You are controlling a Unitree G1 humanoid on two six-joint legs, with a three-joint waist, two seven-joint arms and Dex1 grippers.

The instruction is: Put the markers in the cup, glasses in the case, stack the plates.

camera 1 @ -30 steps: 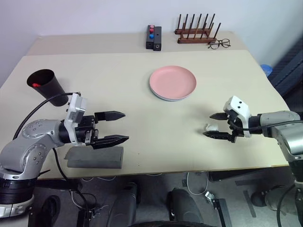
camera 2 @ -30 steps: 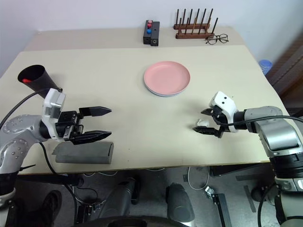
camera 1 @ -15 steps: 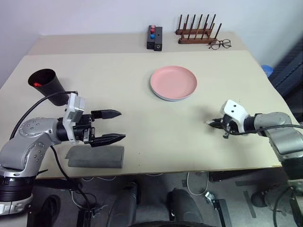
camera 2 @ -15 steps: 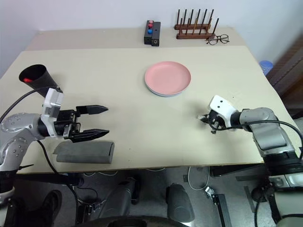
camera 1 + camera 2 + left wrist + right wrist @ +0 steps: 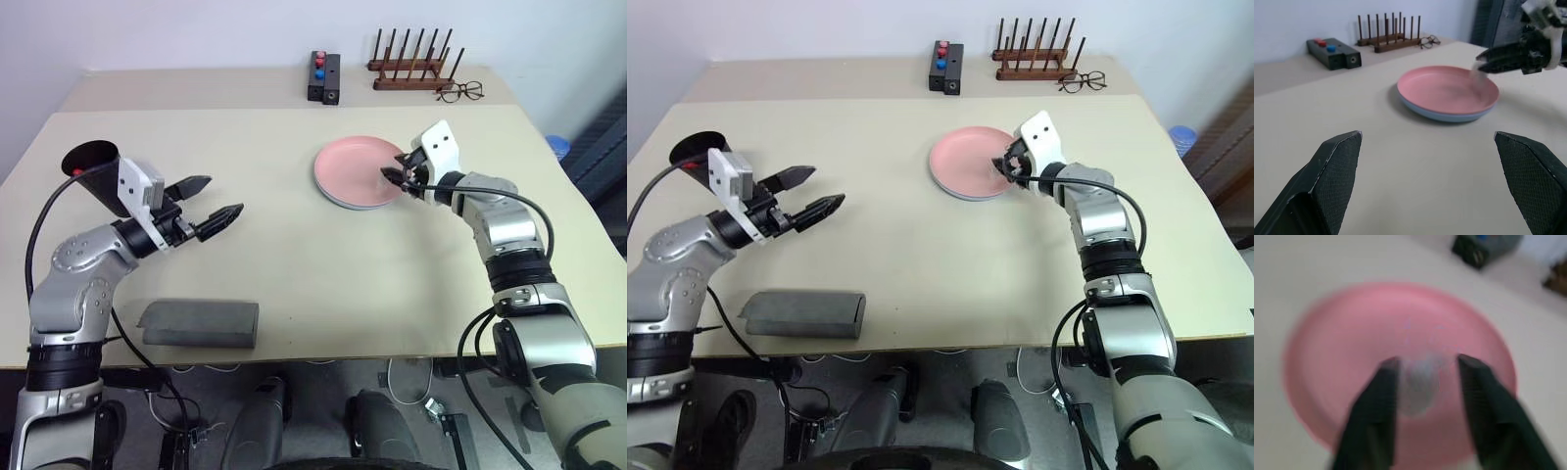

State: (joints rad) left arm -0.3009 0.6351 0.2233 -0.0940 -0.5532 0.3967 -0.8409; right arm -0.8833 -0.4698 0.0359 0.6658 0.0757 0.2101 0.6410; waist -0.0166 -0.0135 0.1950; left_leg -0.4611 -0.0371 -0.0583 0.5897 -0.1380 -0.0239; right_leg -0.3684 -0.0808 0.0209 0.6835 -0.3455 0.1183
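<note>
A pink plate (image 5: 359, 171) sits stacked on a light blue plate (image 5: 1449, 111) right of centre on the pale worktop (image 5: 294, 245). The right gripper (image 5: 398, 178) hovers over the stack's right rim, its jaws opening to release a small whitish object (image 5: 1418, 382). At far left, the dark cup (image 5: 96, 168) shows a marker's red end (image 5: 76, 173) inside. The left gripper (image 5: 211, 203) hangs beside the cup, jaws wide open and empty. The grey case (image 5: 199, 323) lies at the near left edge. Wire-framed spectacles (image 5: 458, 92), a wooden rack (image 5: 411, 69) and a black box (image 5: 323, 78) line the far edge.
</note>
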